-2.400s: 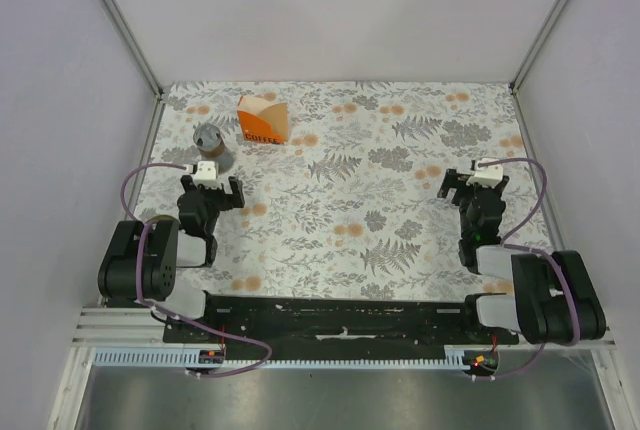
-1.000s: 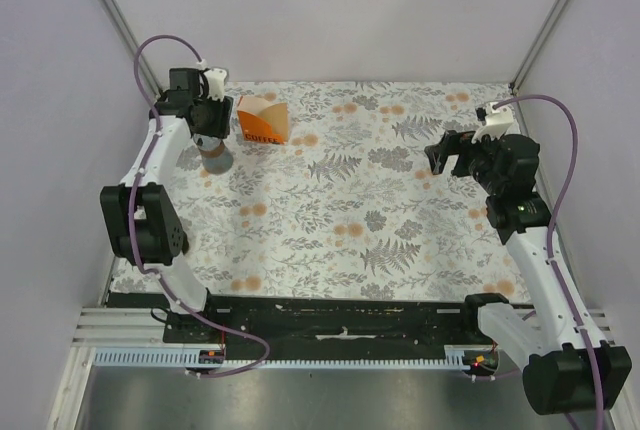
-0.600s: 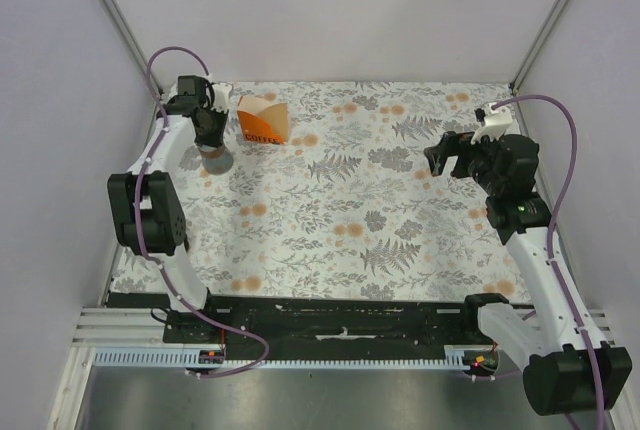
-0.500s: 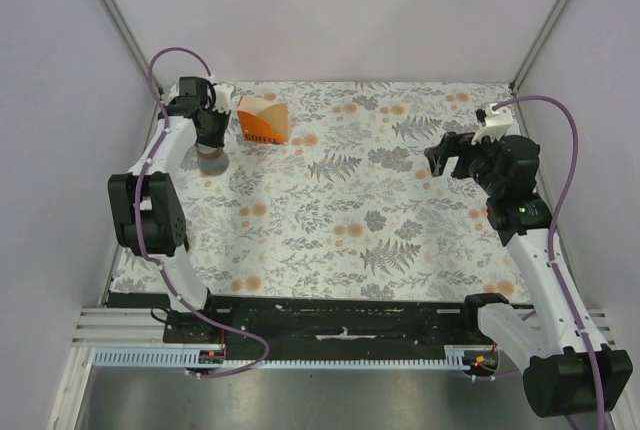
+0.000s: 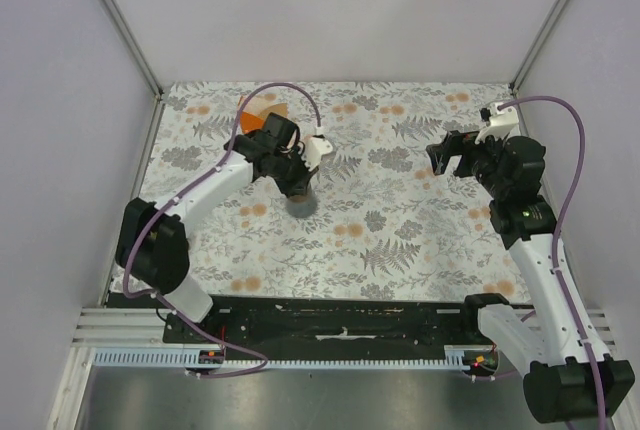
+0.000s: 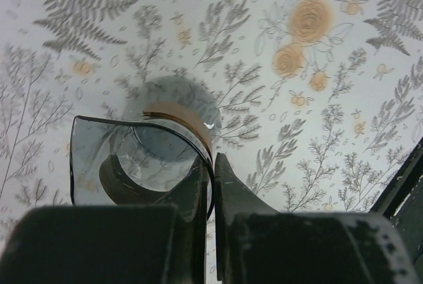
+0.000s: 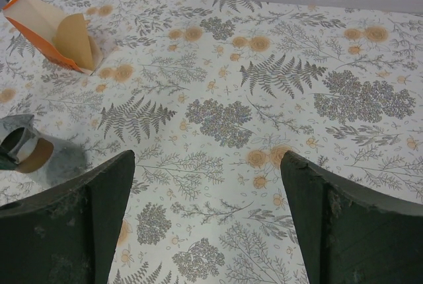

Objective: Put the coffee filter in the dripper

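Fern-print table [image 5: 400, 240] under left gripper [image 6: 213, 165] pinching the dripper [image 6: 132, 158] by its rim, right gripper [image 7: 206, 158] spread wide; flimsy paper coffee filter [image 7: 74, 41] in carton [image 7: 26, 16] likely needs a gentle edge pinch.

Bright, even light; the dripper [image 6: 132, 155] casts a soft shadow (foreground blurred).

L claw [image 6: 213, 168] clamped, arm stretched fwd; R claw [image 7: 207, 165] wide open.
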